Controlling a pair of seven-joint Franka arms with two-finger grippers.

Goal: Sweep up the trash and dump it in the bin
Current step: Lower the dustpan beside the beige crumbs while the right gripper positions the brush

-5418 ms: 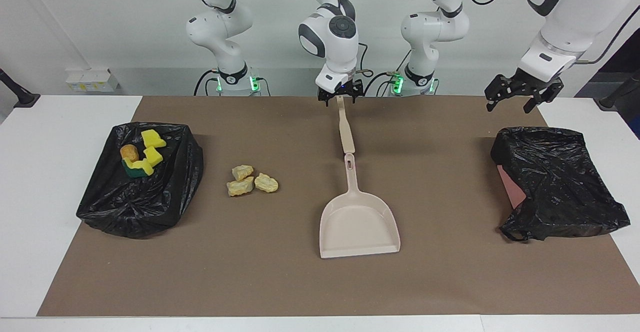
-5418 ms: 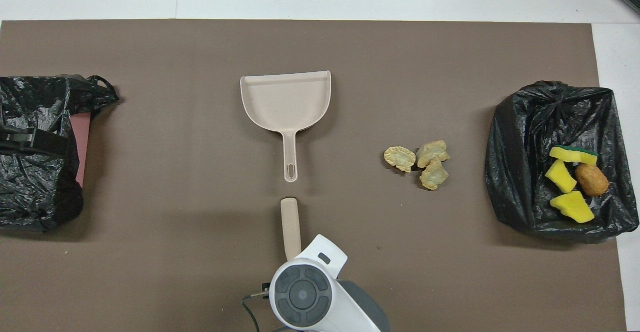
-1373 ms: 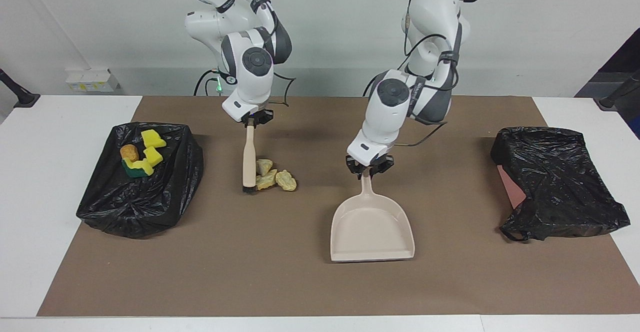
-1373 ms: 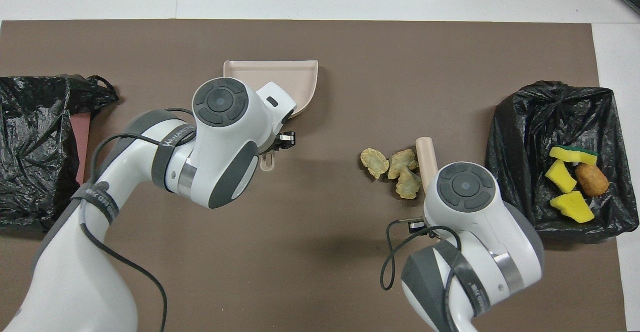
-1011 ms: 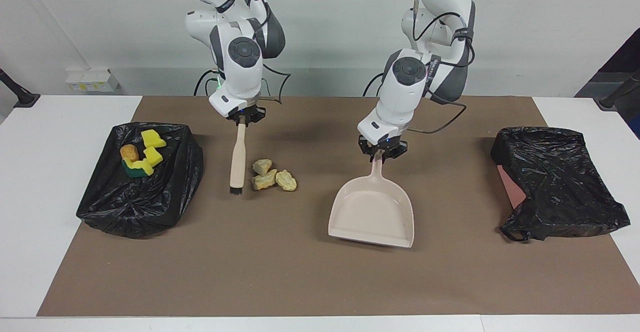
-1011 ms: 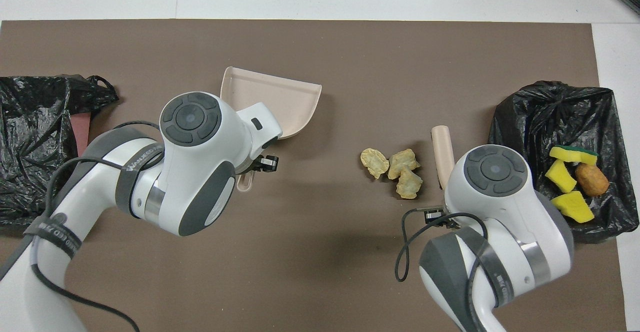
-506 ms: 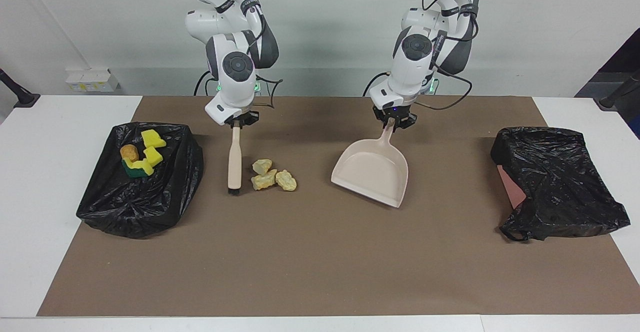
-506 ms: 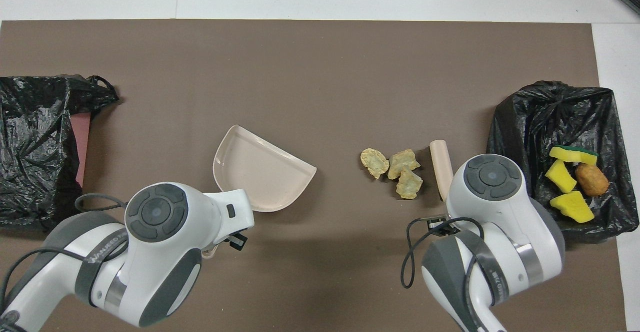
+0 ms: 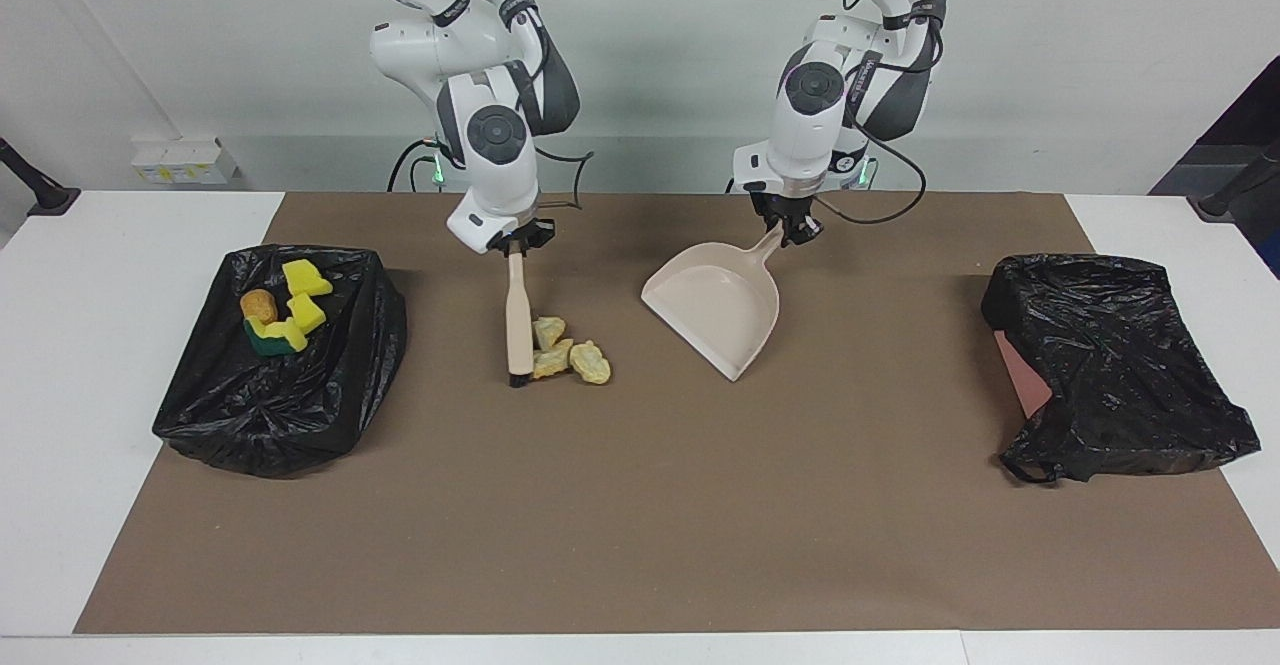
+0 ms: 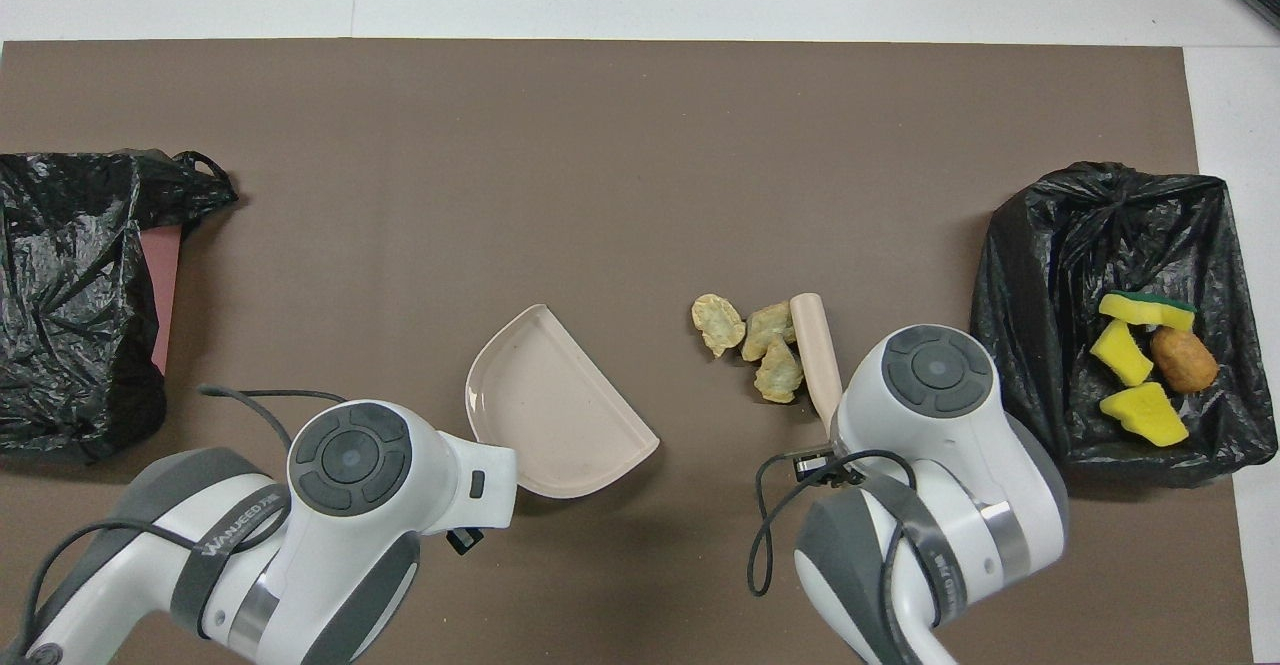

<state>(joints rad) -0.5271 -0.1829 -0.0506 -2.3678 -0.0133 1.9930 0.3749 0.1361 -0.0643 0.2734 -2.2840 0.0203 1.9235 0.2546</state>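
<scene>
A: Step? Sweeping. Right gripper (image 9: 515, 241) is clamped on the brush (image 9: 517, 317), bristles down on the mat (image 9: 640, 505), touching the chunks (image 9: 566, 354) just left of it.

B: And the pan?

A: Left gripper (image 9: 789, 230) grips the dustpan (image 9: 717, 305) by its handle; pan hangs tilted, apart from the chunks. Next, I'd judge: pan lip down beside them, then brush them in. Other scraps already lie on the bag (image 9: 285, 365) at the right arm's end.

White table (image 9: 60, 345), brown mat (image 9: 640, 505), two black bags (image 9: 280, 375) (image 9: 1110, 365), three pale yellow chunks (image 9: 568, 353).
</scene>
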